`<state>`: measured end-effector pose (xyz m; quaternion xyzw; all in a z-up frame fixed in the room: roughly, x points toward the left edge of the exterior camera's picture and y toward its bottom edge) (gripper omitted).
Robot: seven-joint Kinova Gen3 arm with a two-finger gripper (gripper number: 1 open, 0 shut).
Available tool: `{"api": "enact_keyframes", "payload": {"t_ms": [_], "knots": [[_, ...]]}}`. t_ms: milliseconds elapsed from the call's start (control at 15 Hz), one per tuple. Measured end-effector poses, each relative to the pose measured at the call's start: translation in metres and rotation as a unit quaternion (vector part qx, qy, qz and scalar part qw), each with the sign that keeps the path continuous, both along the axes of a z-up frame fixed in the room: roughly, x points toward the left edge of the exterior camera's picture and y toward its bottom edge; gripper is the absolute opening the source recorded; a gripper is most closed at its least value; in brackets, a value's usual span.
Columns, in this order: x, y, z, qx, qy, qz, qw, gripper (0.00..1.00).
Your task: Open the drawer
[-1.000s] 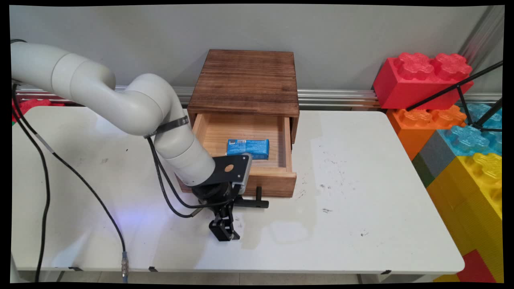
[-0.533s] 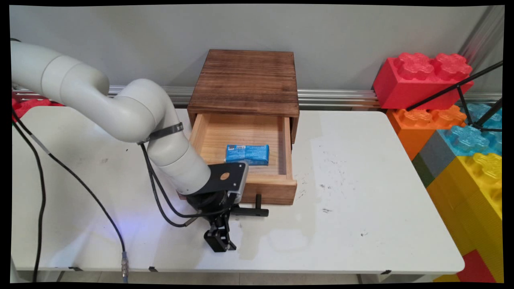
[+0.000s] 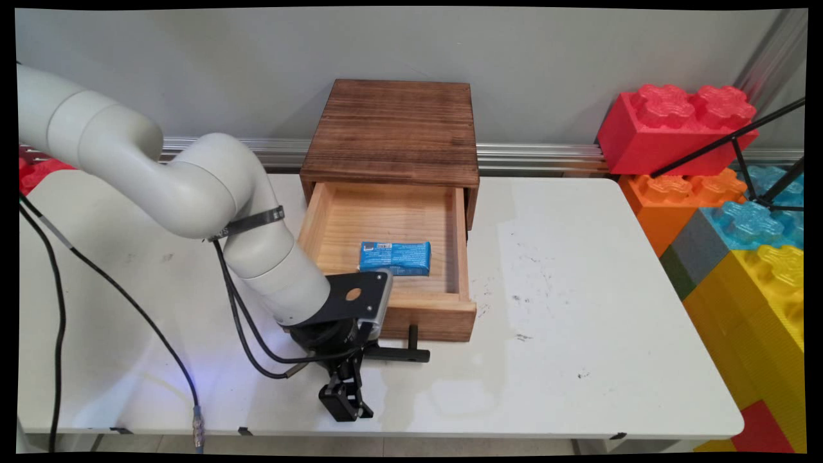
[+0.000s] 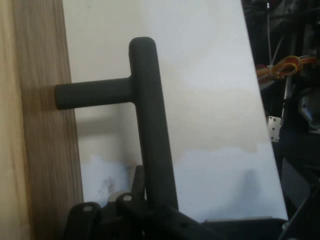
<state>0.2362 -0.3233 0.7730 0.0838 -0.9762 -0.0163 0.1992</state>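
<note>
A dark wooden box (image 3: 392, 128) stands at the back of the white table (image 3: 578, 289). Its light wooden drawer (image 3: 443, 257) is pulled out toward the near side. Inside the drawer a blue packet (image 3: 395, 257) lies flat. A black T-shaped handle (image 3: 402, 352) sticks out from the drawer front (image 4: 45, 150). My gripper (image 3: 344, 402) hangs in front of the drawer's left half, shut on the left end of the handle bar. In the hand view the bar (image 4: 150, 125) runs down into the gripper (image 4: 150, 212) at the bottom edge, its stem joining the wood at the left.
Black cables (image 3: 58, 308) hang from the arm across the table's left side. Large red (image 3: 675, 128), orange, blue and yellow (image 3: 759, 308) toy bricks are stacked off the table's right edge, with a black tripod leg (image 3: 726, 141) in front of them. The gripper is close to the table's near edge.
The gripper has moved toward the table's near edge with the handle. The drawer has slid further out of the box, carrying the blue packet with it.
</note>
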Motion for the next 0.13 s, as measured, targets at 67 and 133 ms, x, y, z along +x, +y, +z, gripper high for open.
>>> {"api": "enact_keyframes", "payload": {"t_ms": [67, 133], "knots": [[0.0000, 0.0015, 0.0008, 0.000, 0.001, 0.000, 1.0000, 1.00], [0.0001, 0.0024, 0.0016, 0.001, 0.002, 0.001, 1.0000, 1.00]]}}
